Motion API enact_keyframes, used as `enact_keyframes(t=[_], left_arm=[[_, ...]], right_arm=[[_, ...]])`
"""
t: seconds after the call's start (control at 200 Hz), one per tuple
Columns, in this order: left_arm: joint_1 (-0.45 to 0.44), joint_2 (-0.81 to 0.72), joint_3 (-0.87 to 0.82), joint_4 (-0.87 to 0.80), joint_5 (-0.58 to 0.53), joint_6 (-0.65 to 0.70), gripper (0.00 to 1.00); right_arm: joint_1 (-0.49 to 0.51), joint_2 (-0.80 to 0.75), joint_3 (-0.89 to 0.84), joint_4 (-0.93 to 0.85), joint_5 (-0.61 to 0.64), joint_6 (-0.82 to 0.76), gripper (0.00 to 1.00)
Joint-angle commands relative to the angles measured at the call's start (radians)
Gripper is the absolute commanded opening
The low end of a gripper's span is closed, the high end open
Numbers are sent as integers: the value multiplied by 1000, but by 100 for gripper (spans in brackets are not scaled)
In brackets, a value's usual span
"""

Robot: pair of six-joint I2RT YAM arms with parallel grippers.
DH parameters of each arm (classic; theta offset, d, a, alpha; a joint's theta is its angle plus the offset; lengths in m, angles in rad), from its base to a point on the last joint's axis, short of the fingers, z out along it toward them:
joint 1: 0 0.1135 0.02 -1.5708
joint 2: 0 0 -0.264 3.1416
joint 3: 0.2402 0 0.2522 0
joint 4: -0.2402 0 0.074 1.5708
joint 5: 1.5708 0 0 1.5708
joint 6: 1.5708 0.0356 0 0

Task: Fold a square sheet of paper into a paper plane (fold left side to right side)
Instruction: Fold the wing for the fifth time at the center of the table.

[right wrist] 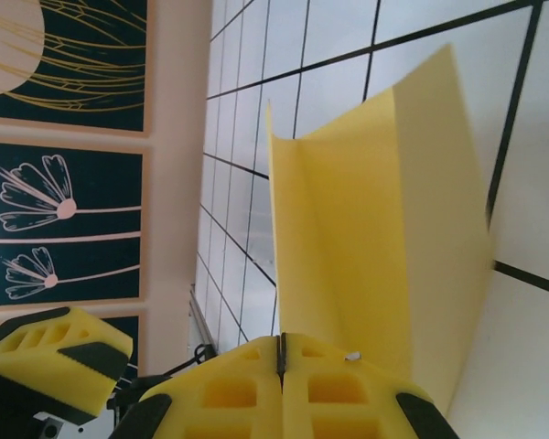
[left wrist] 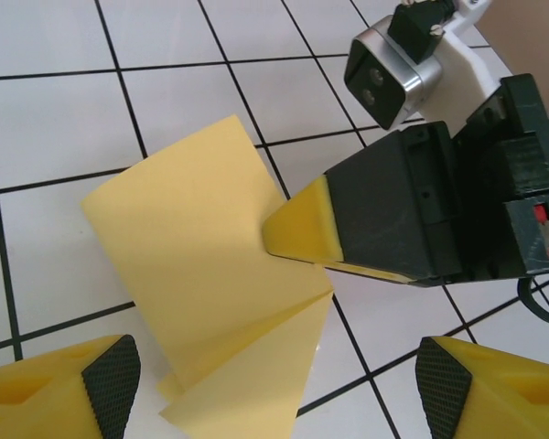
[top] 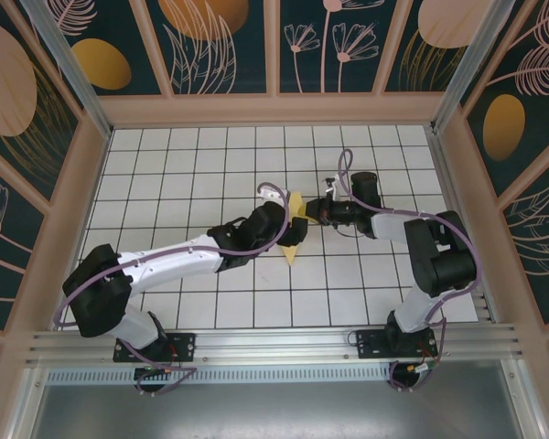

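The left gripper has its fingers spread wide, one on either side of the near end of the square sheet of paper. The sheet sits mid-way across the table, partly folded, its crease running near to far. The right gripper is pressed together, pinching the sheet's raised right edge.

the thin yellow-orange square sheet of paper is matt and smooth. the white tiled table top shows a faint sheen. the left gripper has matt yellow plastic fingers with black, finely woven-textured pads.
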Motion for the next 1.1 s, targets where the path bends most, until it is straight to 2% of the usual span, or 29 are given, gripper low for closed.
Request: enact_keyframes(t=[0.0, 0.095, 0.315, 0.485, 0.701, 1.096], left_arm=[[7, -10, -14, -34, -44, -12, 82], [6, 2, -12, -34, -46, -13, 82], [8, 36, 6, -41, -35, 4, 81], [7, 80, 19, -26, 41, 45, 77], [-11, 157, 41, -19, 141, 49, 71], [-55, 321, 147, -116, 88, 28, 70]], right_arm=[[0, -2, -15, 101, -48, 34, 0], [-11, 12, -40, 100, -45, 25, 0], [-106, 41, -120, 84, -54, -24, 0], [-128, 42, -119, 4, -35, -88, 0], [-129, 43, -106, -12, -21, -89, 0], [-115, 55, -97, -14, -15, -81, 1]])
